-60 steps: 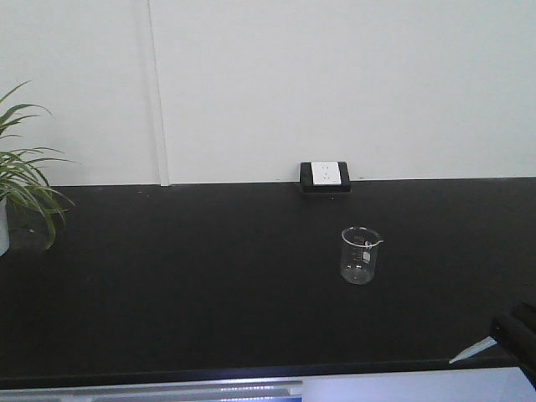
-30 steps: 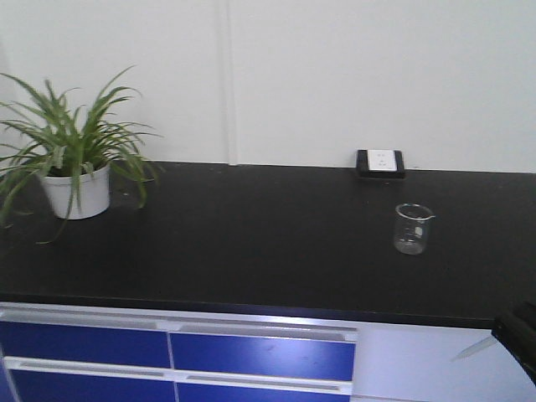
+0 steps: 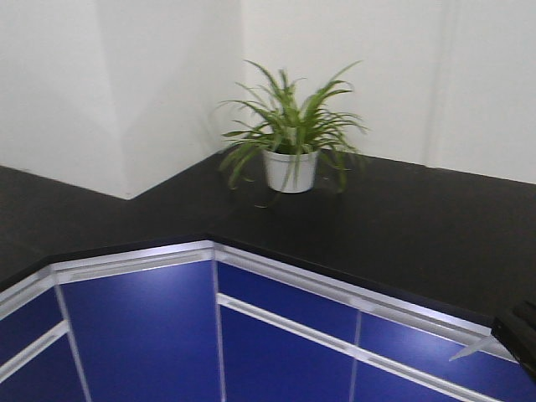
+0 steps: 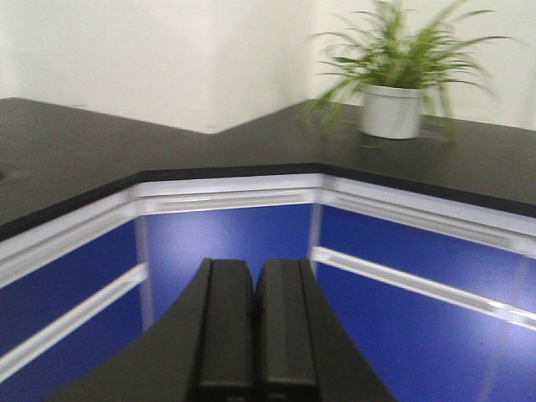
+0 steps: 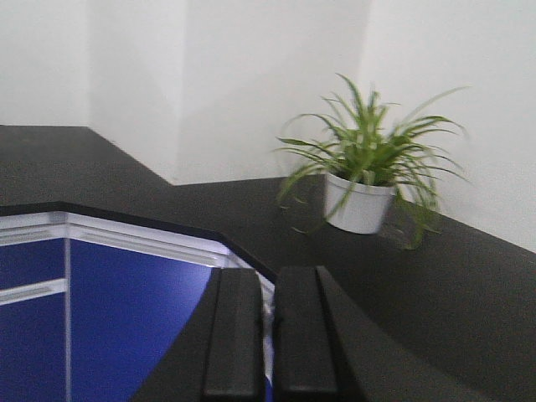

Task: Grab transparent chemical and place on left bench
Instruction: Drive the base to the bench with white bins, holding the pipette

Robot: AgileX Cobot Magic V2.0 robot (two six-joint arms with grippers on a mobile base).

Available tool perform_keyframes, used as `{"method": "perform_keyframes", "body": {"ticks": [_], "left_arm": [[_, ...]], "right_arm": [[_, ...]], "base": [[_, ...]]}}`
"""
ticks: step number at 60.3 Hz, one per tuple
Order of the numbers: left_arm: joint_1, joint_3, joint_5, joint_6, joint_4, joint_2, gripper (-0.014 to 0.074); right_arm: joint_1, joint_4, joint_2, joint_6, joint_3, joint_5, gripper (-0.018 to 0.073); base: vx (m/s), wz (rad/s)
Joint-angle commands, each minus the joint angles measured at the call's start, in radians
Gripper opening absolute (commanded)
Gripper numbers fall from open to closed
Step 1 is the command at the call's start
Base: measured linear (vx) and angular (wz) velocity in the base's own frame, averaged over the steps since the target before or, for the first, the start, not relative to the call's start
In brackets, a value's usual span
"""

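The thin clear plastic dropper pipette (image 3: 471, 349) is off the table and up in the air. In the front view only its pointed tip shows, poking out leftward and slightly downward from the black right claw (image 3: 512, 333) at the bottom right corner. The bulb end is hidden inside the claw. The tip hangs in front of the blue cabinet fronts (image 3: 142, 335), below the table edge, touching nothing.

Right claw: clenched on the pipette. From its own wrist camera the two black fingers (image 5: 234, 335) stand parallel with just a narrow slit between them, though the pipette itself is hard to make out there.

Left claw (image 4: 254, 272): closed too, its fingers pressed flat together and nothing between them, aimed at the cabinet corner.

Around them, the matte black table (image 3: 402, 226) wraps round an inside corner, one wing running off left, the other right. A green spider plant (image 3: 291, 117) in a small white pot (image 3: 290, 170) sits on the right wing near the corner, close to the plain white wall (image 3: 126, 84). Silver handle rails (image 3: 134, 261) run under the table edge above the blue fronts. The wrist views are a little blurred.
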Motion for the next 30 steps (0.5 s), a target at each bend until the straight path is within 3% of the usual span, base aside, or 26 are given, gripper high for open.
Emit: {"method": "perform_keyframes", "body": {"ticks": [1,30], "left_arm": [[-0.002,0.016,-0.078,-0.008,-0.001,-0.019,-0.0003],[-0.002,0.016,-0.078,-0.008,-0.001,-0.019,-0.0003]], "right_arm": [[-0.006,0.024,-0.002,-0.003,-0.031,-0.041,-0.0004],[-0.006,0.024,-0.002,-0.003,-0.031,-0.041,-0.0004]], "base": [[-0.08,0.9],[-0.01,0.93]]}}
